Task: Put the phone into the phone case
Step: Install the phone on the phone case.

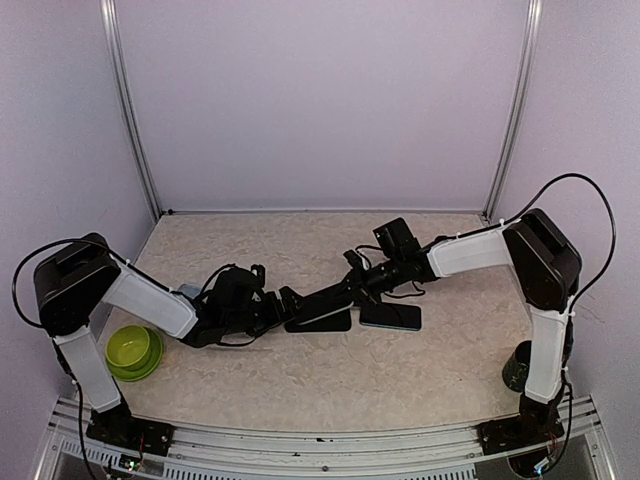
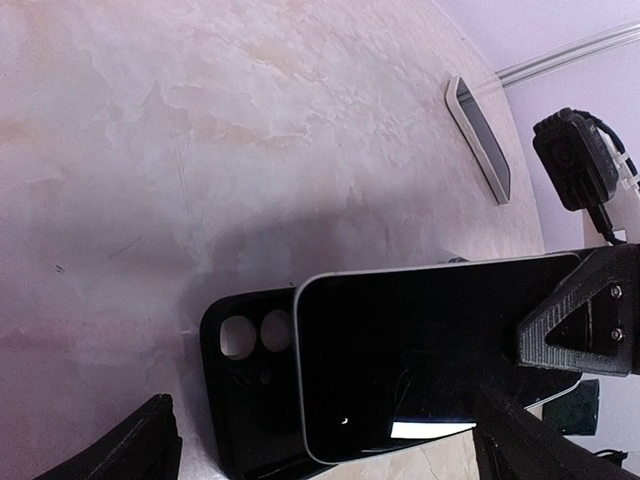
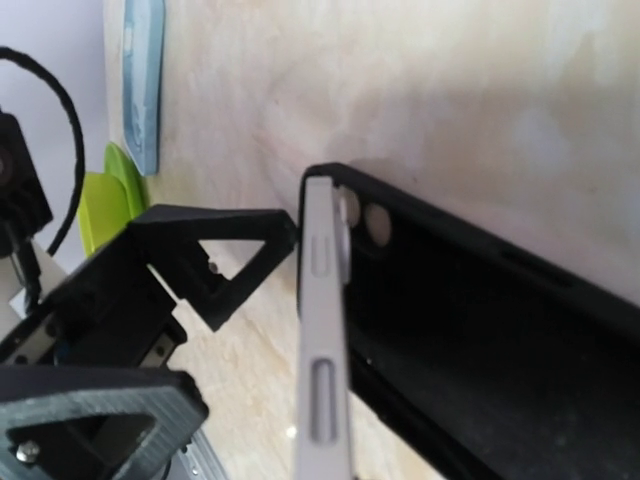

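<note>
The black phone case [image 2: 240,385] lies flat on the table, its camera holes at its left end; it also shows in the top view [image 1: 322,322] and the right wrist view [image 3: 480,330]. The silver-edged phone [image 2: 420,350] with a dark screen hangs tilted over the case, its lower end at the camera-hole end [image 3: 325,330]. My right gripper [image 1: 352,283] is shut on the phone; one of its fingers [image 2: 580,310] clamps the phone's edge. My left gripper [image 2: 330,455] is open, with fingers [image 2: 140,445] spread beside the case. One left finger [image 3: 215,255] sits at the case's corner.
A second dark phone-like slab [image 1: 390,316] lies just right of the case, and shows white-rimmed in the left wrist view [image 2: 478,135]. A green bowl [image 1: 135,350] sits at the near left. A light blue flat object [image 3: 140,80] lies behind the left arm.
</note>
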Controlling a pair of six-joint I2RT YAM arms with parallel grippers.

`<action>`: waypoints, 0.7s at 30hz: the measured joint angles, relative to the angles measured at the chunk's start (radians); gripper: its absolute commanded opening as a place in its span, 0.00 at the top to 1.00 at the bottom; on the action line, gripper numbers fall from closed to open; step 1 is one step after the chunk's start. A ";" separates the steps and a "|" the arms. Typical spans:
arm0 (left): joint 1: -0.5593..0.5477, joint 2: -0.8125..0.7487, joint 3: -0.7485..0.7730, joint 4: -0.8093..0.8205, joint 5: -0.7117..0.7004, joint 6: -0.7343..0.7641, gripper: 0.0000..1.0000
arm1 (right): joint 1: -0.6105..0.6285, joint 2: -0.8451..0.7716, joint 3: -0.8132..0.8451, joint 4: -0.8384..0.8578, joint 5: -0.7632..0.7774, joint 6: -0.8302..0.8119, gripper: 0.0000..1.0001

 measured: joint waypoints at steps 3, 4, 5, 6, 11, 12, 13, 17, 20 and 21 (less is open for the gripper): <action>-0.002 0.001 0.000 0.009 0.003 -0.005 0.01 | 0.001 0.002 0.000 0.006 -0.003 0.002 1.00; -0.002 0.001 0.000 0.012 0.008 -0.005 0.01 | 0.001 0.004 0.000 0.007 -0.004 0.002 1.00; -0.003 0.001 0.000 0.015 0.011 -0.006 0.01 | 0.001 0.008 0.000 0.010 -0.004 0.003 1.00; -0.004 0.001 0.000 0.017 0.014 -0.007 0.01 | 0.001 0.013 0.000 0.011 -0.005 0.003 1.00; -0.009 0.003 0.000 0.027 0.027 -0.008 0.01 | 0.002 0.034 0.000 0.024 -0.023 0.003 1.00; -0.009 0.003 0.000 0.027 0.029 -0.008 0.01 | 0.002 0.034 0.000 0.025 -0.024 0.003 1.00; -0.010 0.005 0.000 0.029 0.030 -0.008 0.01 | 0.002 0.035 0.000 0.026 -0.026 0.003 1.00; -0.011 0.009 0.000 0.032 0.032 -0.009 0.01 | 0.002 0.044 0.000 0.036 -0.035 0.007 1.00; -0.013 0.015 0.000 0.032 0.032 -0.011 0.01 | 0.002 0.051 -0.001 0.048 -0.043 0.018 1.00; -0.013 0.018 0.000 0.032 0.032 -0.011 0.01 | 0.002 0.052 -0.002 0.051 -0.045 0.021 1.00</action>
